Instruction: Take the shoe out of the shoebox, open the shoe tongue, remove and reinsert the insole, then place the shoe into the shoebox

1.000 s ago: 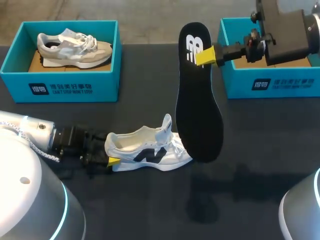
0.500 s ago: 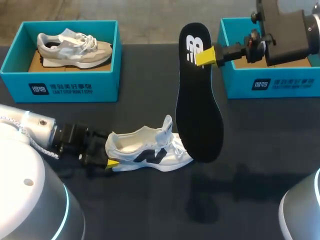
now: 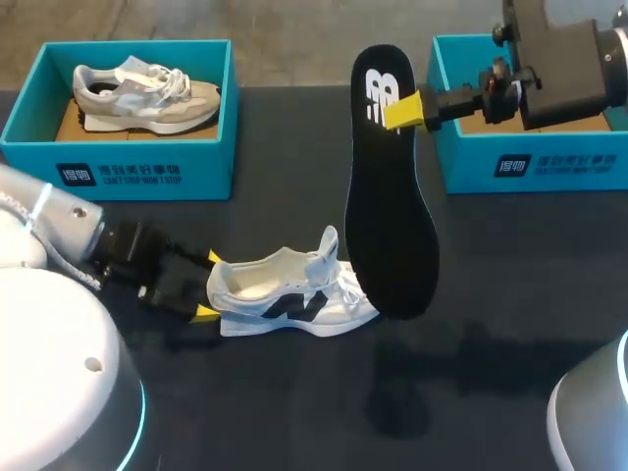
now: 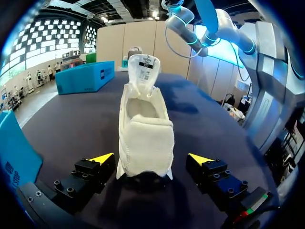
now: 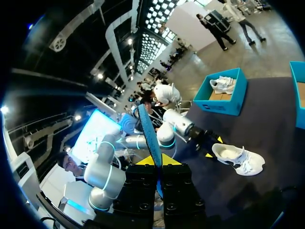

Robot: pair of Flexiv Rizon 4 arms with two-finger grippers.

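A white shoe (image 3: 289, 294) with a black side mark lies on its sole on the dark table, tongue raised. My left gripper (image 3: 209, 285) is open at the heel. In the left wrist view the heel (image 4: 145, 143) sits between the yellow fingertips (image 4: 100, 158), with a gap on each side. High at the back right, my right gripper (image 3: 402, 110) is shut on a black insole (image 3: 388, 206). The insole hangs upright with its lower end just beyond the shoe's toe. The right wrist view shows the insole (image 5: 148, 131) edge-on in that gripper (image 5: 156, 161), with the shoe (image 5: 238, 159) far below.
A teal shoebox (image 3: 118, 167) at the back left holds a grey shoe (image 3: 147, 88). A second teal shoebox (image 3: 530, 162) stands at the back right, partly behind my right arm. Dark table surface lies in front of the white shoe.
My left gripper has opened wide off the shoe's heel, and its arm has swung a little toward the back. The right arm and the insole have stayed still.
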